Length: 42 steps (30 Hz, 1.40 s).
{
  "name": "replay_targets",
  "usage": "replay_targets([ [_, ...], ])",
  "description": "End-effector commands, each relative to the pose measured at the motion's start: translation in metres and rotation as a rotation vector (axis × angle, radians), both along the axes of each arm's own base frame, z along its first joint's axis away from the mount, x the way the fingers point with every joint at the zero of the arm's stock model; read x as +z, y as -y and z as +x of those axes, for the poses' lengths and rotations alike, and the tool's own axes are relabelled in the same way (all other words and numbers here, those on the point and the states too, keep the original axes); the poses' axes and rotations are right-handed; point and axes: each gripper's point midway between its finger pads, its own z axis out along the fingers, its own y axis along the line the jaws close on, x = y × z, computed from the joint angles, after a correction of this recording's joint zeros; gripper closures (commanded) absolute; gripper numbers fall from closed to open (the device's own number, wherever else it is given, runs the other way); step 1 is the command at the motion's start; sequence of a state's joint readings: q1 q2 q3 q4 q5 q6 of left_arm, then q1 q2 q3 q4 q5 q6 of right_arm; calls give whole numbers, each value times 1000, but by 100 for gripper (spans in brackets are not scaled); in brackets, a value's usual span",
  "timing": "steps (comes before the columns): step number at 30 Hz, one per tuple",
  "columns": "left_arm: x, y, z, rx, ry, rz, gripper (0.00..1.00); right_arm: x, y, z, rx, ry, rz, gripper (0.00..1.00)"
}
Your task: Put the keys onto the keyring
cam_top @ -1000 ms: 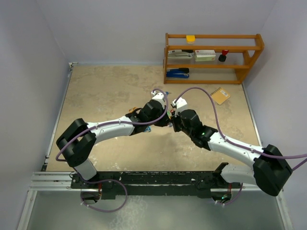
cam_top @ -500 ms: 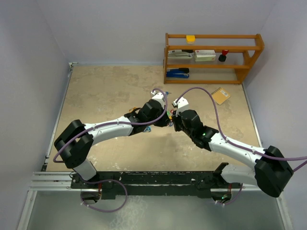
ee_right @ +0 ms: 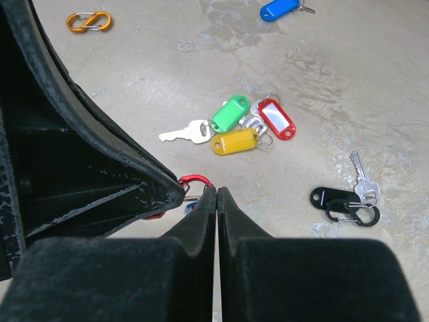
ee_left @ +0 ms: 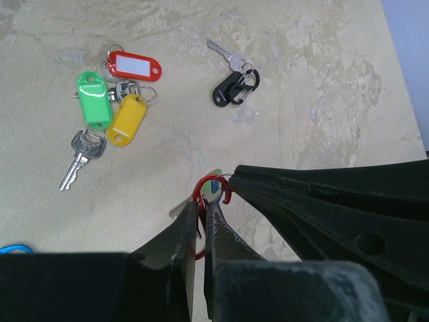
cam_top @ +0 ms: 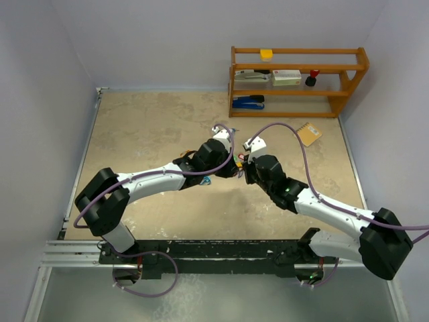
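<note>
Red keyring (ee_left: 201,184) pinched above the tabletop (ee_right: 134,80), keys (ee_right: 234,142) lying loose.
My left gripper (ee_left: 201,209) clamps the red keyring; my right gripper (ee_right: 216,192) is clenched, tips touching it. The keys sit just ahead of the right gripper, the nearer one, their tags lying clear of its fingers.

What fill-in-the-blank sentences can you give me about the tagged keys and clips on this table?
1. The left fingers are shut on a hooked clip coloured ___.
2. The green tag and red tag lie bunched with a third tag coloured ___.
3. The lone clip at the top left of the right wrist view is ___.
4. Beside the black tag lies a snap clip coloured ___.
Missing words: red; yellow; orange; black.
</note>
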State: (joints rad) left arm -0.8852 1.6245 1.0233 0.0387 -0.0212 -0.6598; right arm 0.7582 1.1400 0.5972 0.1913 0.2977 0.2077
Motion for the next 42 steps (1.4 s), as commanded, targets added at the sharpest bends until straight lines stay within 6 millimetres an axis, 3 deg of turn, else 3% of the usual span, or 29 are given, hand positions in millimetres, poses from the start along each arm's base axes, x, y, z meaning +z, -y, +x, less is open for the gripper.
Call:
replay_targets([
  [1,23,7,-6,-58,50,-54,100,10,10,5,-41,52,-10,100],
  [26,26,10,-10,-86,48,-69,99,22,14,7,-55,85,-6,100],
  [30,30,9,-9,-74,55,-77,66,22,15,7,-56,87,-10,100],
  [32,32,7,-8,-68,61,-78,55,22,15,6,-55,85,-12,100],
  [42,38,-8,-2,3,87,-54,45,23,17,7,-62,88,-19,100],
])
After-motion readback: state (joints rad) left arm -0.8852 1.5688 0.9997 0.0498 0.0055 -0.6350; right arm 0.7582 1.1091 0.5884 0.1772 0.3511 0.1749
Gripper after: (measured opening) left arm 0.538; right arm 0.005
